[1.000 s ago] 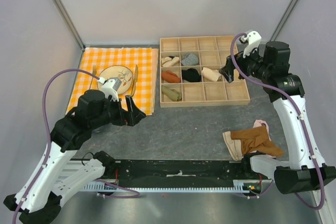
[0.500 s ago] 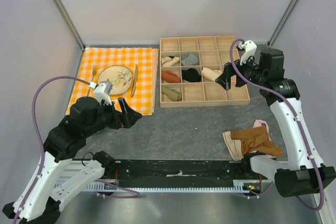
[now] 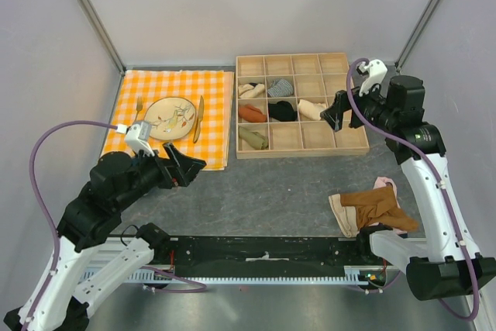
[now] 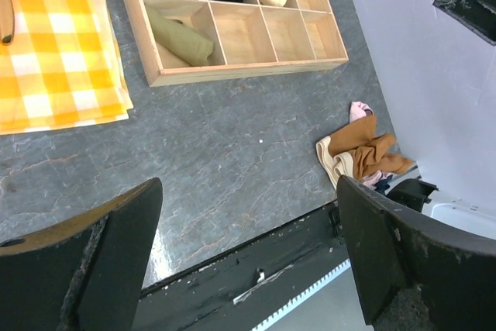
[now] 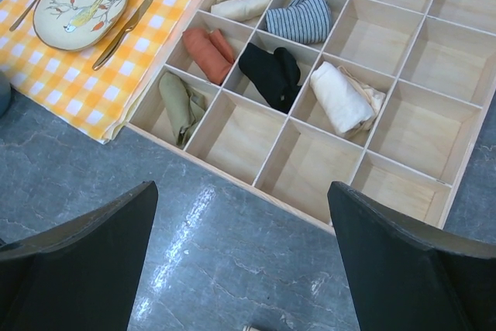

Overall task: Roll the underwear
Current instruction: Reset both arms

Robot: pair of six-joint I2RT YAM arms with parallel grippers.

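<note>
The underwear (image 3: pixel 253 138) is an olive-khaki roll lying in the near-left compartment of the wooden divider box (image 3: pixel 302 153). The same roll appears in the left wrist view (image 4: pixel 180 39) and the right wrist view (image 5: pixel 180 106). My left gripper (image 3: pixel 184 170) hovers open over the grey table, left of the box and well apart from the roll; its jaws (image 4: pixel 248 191) hold nothing. My right gripper (image 3: pixel 339 110) hangs open above the box's right side, and nothing is between its jaws (image 5: pixel 242 191).
Several other rolled garments fill the box's left compartments. A heap of rust-brown, pink and beige garments (image 3: pixel 376 207) lies near the right arm's base. An orange checked cloth (image 3: pixel 132 87) with a plate (image 3: pixel 169 118), fork and knife is at the left.
My left arm has risen slightly, its gripper staying open. The right gripper has shifted slightly above the box's right side.
</note>
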